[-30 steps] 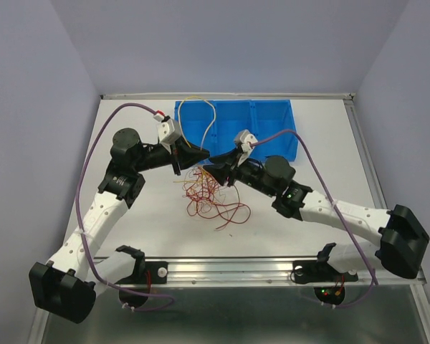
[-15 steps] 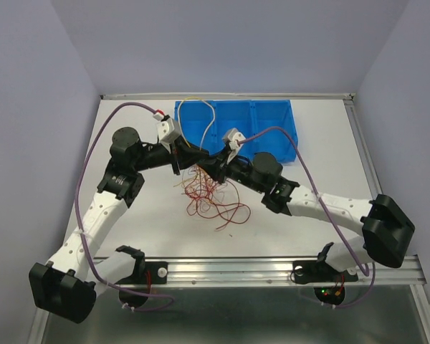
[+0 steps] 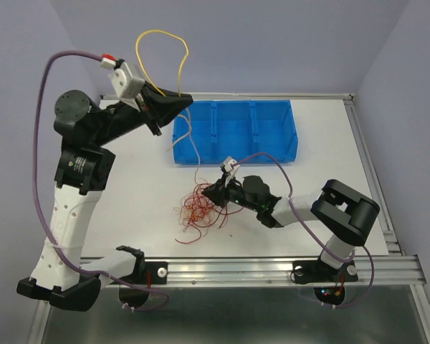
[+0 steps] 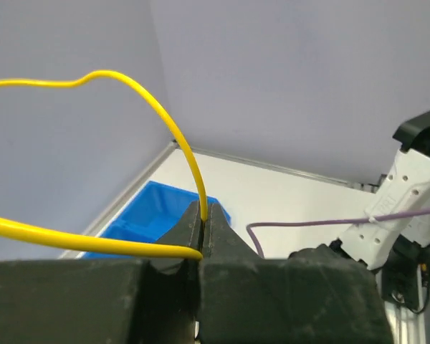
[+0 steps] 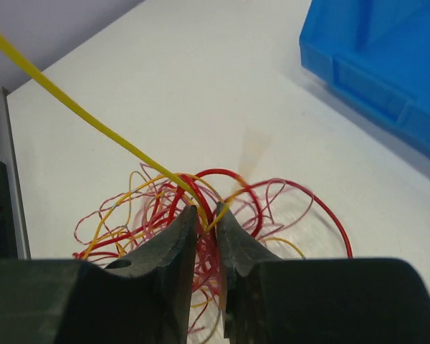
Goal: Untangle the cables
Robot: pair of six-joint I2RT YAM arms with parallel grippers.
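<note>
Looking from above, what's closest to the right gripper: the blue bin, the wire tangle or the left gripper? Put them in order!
From the right gripper:
1. Wire tangle, between its fingertips.
2. Blue bin, just behind it.
3. Left gripper, raised at back left, holding yellow cable.

**Two-arm rig: outward appearance**

The left arm (image 3: 68, 215) and right arm (image 3: 295, 208) pair white link shells, dotted with small holes, with black, rounded joint housings. A thin purple cable (image 4: 308, 223) trails along each arm to a white wrist block (image 3: 125, 77), the left one carrying a red plug (image 3: 109, 59). The left tool (image 4: 203, 209) and right tool (image 5: 206, 212) have matte black, wedge-shaped, rough-textured fingers. Black clamps sit on the rail (image 3: 229, 266), and red wires hang just below it.
</note>
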